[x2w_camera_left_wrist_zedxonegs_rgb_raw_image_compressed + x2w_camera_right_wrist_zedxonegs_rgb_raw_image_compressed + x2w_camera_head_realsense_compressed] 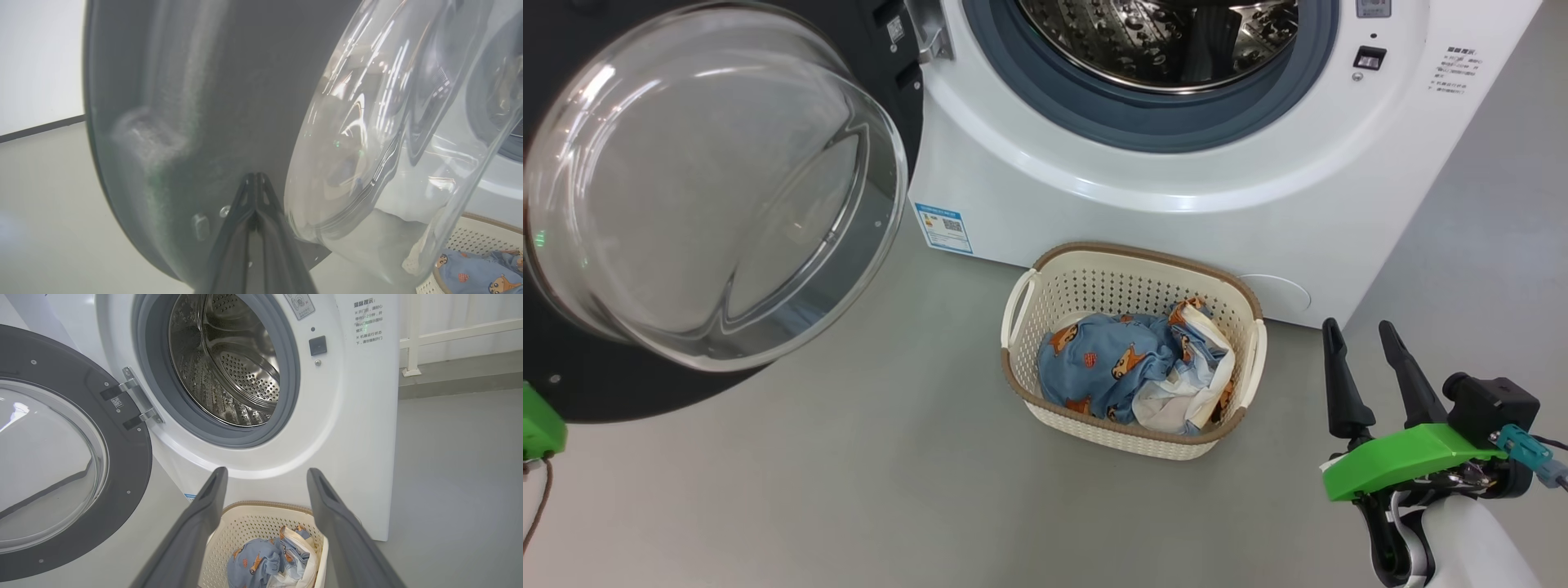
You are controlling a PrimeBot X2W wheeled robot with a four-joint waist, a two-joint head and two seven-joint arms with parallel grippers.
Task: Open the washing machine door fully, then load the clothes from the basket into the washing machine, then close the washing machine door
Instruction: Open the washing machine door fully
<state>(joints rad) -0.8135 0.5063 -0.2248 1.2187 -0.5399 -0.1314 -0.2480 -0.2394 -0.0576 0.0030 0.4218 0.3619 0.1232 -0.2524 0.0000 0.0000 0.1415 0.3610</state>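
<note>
Though perforated, rounded cream basket (1127, 286), rumpled clothes (1111, 363)

Bright, even white light fills all three views, probably from lamps overhead. Shadows on the grey floor (849, 490) are soft and faint. The glass bowl of the washing machine door (711, 188) carries white streaks of glare. In the left wrist view, close to the lens, the door's dark ring is hazy and out of focus, and the reflections in the glass are warped. The steel drum (229, 363) glints with sharp highlights. The head view is crisp throughout.
</note>
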